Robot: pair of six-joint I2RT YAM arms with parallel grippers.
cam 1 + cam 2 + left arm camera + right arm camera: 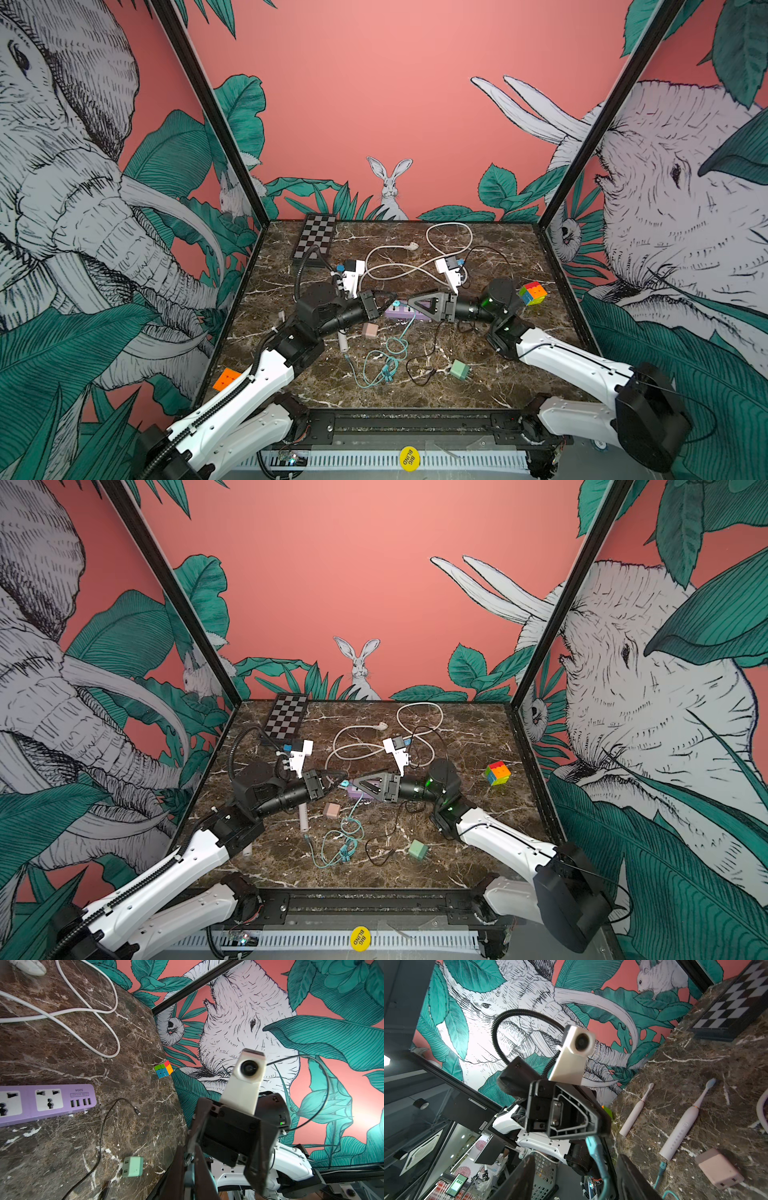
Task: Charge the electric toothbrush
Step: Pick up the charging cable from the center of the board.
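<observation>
A white electric toothbrush [683, 1124] with a blue head lies on the marble table [478, 332], and a slimmer pink one [636, 1109] lies beside it. In both top views the left arm hides most of the toothbrush [342, 341]. One end of a teal charging cable [388, 353] lies at the toothbrush's base. My left gripper [190, 1159] is shut on the cable's other plug, over the purple power strip [45, 1101]. My right gripper [577, 1176] faces it tip to tip, jaws apart around the teal cable [598, 1159] without touching it.
A pink adapter [369, 330], a green adapter [459, 370] and a loose black cable [419, 370] lie toward the front. A Rubik's cube [532, 293] sits right, a chessboard [315, 241] back left, and the strip's white cord [415, 266] loops behind the grippers.
</observation>
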